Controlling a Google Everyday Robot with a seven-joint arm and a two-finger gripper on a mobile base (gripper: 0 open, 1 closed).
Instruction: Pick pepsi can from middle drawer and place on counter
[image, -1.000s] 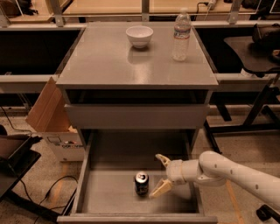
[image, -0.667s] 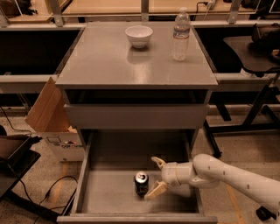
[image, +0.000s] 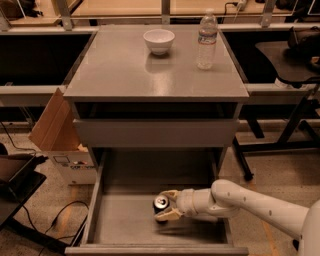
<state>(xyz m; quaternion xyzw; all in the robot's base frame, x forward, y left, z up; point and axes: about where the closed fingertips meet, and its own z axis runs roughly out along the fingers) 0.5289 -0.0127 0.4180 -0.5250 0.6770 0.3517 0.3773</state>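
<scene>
- Since a second ago the arm has pushed leftward along the drawer, so the pincer (image: 165, 205) that sat just right of the pepsi can (image: 160, 202) now has one finger on its far side and one on its near side.
- Pincer state as I read it: spread, straddling the can. The tips sit close to its sides, but I see no firm pinch yet.
- The can stands upright on the floor of the open drawer (image: 120, 220), a little right of centre and toward the near end. It has not been lifted.
- Progress, in my judgement: the drawer is pulled out and the reach is made. Closing on the can, raising it clear of the drawer walls and the upper drawer front (image: 155, 132), and setting it down are all still to do.
- The tabletop (image: 120, 75) is smooth, slightly glossy grey. A white bowl (image: 159, 41) and a clear water bottle (image: 206, 40) stand toward its far edge, and the near part is bare.
- Around the cabinet: a cardboard box (image: 52, 125) leans at the left, a dark cable (image: 55, 222) trails on the speckled floor, and black desk frames stand to the right.
</scene>
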